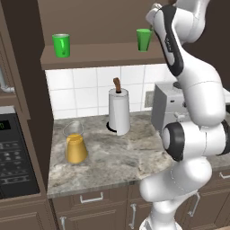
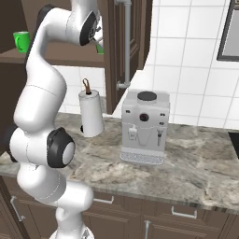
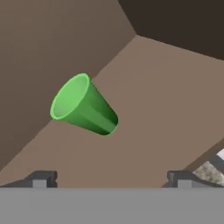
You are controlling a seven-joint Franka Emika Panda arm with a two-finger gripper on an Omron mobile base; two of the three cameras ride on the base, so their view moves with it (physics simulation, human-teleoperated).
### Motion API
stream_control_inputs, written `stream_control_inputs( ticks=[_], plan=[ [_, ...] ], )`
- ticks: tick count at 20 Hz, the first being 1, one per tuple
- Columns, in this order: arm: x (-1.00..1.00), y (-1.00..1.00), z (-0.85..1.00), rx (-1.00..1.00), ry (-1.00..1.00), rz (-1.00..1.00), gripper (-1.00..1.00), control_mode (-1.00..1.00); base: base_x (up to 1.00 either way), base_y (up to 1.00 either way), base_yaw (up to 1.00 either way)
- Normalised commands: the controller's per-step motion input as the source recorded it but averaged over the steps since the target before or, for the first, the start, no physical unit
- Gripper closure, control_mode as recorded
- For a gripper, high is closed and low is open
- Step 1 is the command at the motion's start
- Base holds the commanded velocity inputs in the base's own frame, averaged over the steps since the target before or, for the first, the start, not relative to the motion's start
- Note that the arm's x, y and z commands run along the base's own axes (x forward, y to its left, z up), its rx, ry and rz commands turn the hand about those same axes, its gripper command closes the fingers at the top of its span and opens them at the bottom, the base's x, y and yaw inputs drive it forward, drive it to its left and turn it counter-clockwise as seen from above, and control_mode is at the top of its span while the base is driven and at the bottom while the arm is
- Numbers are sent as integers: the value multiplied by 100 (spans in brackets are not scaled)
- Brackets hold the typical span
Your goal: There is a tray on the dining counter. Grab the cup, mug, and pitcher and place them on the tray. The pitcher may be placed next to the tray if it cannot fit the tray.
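Two green vessels stand on the brown wooden shelf [image 1: 99,56] in the left base view. The bright green straight-sided mug [image 1: 61,45] is near the left end of this shelf, and the small tapered green cup [image 1: 144,39] is well to the right of it, just beside the raised hand of the white robot arm [image 1: 193,134]. Below the shelf, on the mottled grey stone worktop [image 1: 121,157] with white tiles behind, the clear glass pitcher with amber-yellow lower body [image 1: 75,143] stands upright, under the mug and nearer to the front edge. The white paper-towel roll on a brown holder [image 1: 119,111] stands under the middle of the shelf, close to the tiles. The grey coffee machine [image 1: 167,105] is right of the roll, partly hidden by the arm.

In the right base view, the mug [image 2: 21,40] is at the far left on the shelf [image 2: 74,57]. The arm [image 2: 42,135] reaches up to the shelf, and only a small green edge of the cup [image 2: 100,48] shows beside the hand. Below the shelf stand the paper-towel roll [image 2: 91,113] and, right of it, the coffee machine [image 2: 145,127].

In the hand view, the cup [image 3: 83,105] stands on the shelf [image 3: 157,109] ahead of the gripper [image 3: 111,179], apart from it. The two dark fingertips [image 3: 42,178] are fully spread and hold nothing.
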Motion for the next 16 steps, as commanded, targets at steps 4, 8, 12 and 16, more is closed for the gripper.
stream_control_inputs(
  ticks=[4, 8, 12, 16],
  plan=[
    [13, 0, -29, 20, 0, 0, -100, -100, 0, 0, 0],
    [31, 0, -15, 21, -1, -1, -100, -100, 0, 0, 0],
    [52, 0, 0, 20, 0, -3, -100, -100, 0, 0, 0],
    [37, 0, 0, 11, 0, -5, -100, -100, 0, 0, 0]
  ],
)
